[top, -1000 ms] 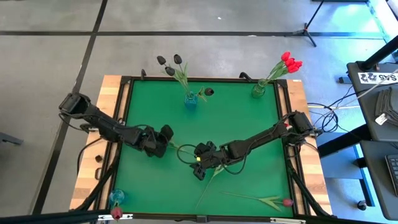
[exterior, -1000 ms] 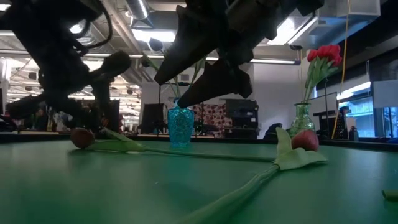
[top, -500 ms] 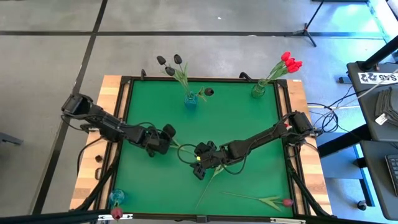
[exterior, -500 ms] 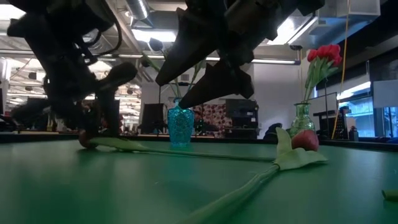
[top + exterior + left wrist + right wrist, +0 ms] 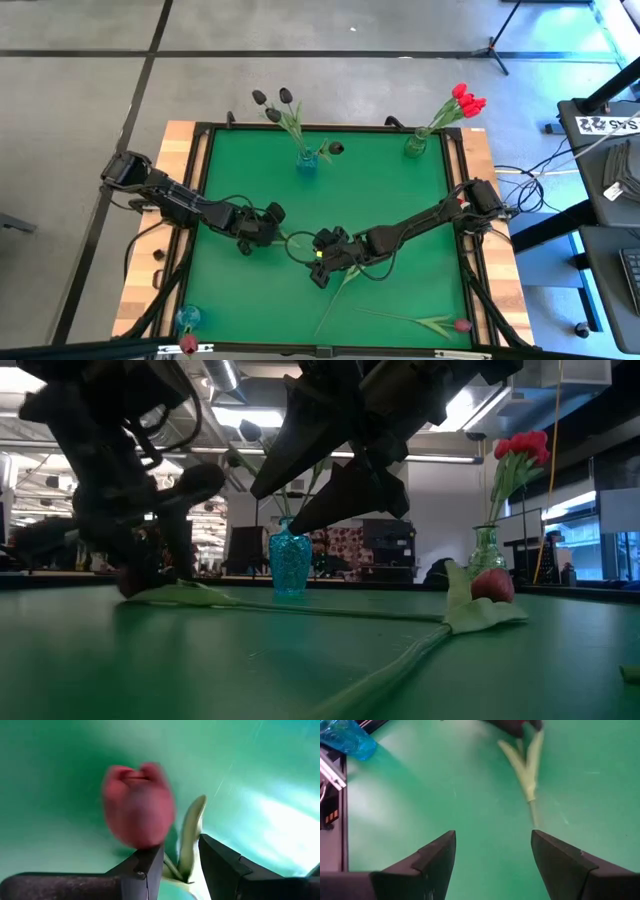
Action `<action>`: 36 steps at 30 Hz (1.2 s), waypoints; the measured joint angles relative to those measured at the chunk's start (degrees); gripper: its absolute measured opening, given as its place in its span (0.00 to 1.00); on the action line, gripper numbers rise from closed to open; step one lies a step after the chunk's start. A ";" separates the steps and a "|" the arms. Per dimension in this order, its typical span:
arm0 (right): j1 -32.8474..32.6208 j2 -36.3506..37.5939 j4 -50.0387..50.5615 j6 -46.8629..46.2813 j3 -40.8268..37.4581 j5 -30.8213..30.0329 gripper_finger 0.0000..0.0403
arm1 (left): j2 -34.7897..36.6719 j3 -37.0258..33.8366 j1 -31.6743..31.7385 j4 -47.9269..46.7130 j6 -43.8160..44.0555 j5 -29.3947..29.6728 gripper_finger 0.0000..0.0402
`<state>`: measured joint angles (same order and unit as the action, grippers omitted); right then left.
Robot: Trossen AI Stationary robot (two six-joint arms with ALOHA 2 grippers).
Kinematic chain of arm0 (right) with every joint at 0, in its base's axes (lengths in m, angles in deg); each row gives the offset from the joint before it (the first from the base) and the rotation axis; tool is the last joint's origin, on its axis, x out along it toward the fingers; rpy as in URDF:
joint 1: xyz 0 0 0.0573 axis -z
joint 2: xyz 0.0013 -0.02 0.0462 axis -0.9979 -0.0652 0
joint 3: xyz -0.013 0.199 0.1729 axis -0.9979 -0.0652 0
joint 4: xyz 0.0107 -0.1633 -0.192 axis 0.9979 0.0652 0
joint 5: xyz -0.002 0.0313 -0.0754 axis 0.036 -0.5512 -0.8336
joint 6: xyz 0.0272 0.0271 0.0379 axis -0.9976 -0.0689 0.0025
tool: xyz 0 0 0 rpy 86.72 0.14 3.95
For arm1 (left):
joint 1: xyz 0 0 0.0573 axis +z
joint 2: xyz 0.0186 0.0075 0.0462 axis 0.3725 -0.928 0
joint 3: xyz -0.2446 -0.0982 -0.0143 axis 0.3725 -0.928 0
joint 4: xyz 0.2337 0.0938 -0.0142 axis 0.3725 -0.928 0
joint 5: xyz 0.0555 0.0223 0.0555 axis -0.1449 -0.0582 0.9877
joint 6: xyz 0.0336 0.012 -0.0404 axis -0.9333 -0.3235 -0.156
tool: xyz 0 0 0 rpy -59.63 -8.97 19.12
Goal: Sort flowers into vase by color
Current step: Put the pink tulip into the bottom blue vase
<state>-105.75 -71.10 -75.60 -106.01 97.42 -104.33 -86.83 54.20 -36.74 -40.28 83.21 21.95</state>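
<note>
Close up, the left tool (image 5: 180, 865) is part open around a red tulip's (image 5: 140, 805) stem — overhead hides this; right tool (image 5: 492, 852) spread.

Worktop (image 5: 400, 210): green surface, black frame, wooden side strips.
Floor (image 5: 80, 80): grey, dark seam lines.
Tripod foot (image 5: 497, 45): on floor beyond worktop.
Cables (image 5: 545, 165): loose, right of worktop.
Ceiling lights (image 5: 250, 415): lit, in room behind.

A tulip (image 5: 139, 805) lies on the mat right before the left gripper (image 5: 262, 226), its stem running toward the right gripper (image 5: 322, 262), two vases (image 5: 306, 160) beyond.
</note>
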 joint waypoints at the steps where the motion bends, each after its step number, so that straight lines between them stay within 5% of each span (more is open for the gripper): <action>1: 0.00 -0.02 -0.02 0.02 0.00 -0.50 0.64 | 0.34 0.28 -0.60 -0.83 0.05 -0.03 0.30; 22: 0.01 -0.09 0.38 3.08 0.00 -2.49 0.64 | 0.99 5.49 -6.22 -7.19 1.11 1.09 0.30; 29: 0.02 -0.09 0.33 3.45 0.00 -2.72 0.64 | 0.39 5.45 -4.08 -16.58 2.04 -0.28 0.30; 36: 0.02 -0.09 0.29 3.16 0.00 -2.73 0.64 | 0.38 5.42 -3.53 -12.18 0.88 -0.49 0.30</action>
<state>-105.73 -71.19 -75.31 -102.85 97.42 -107.07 -86.46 59.62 -40.27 -52.46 84.08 21.46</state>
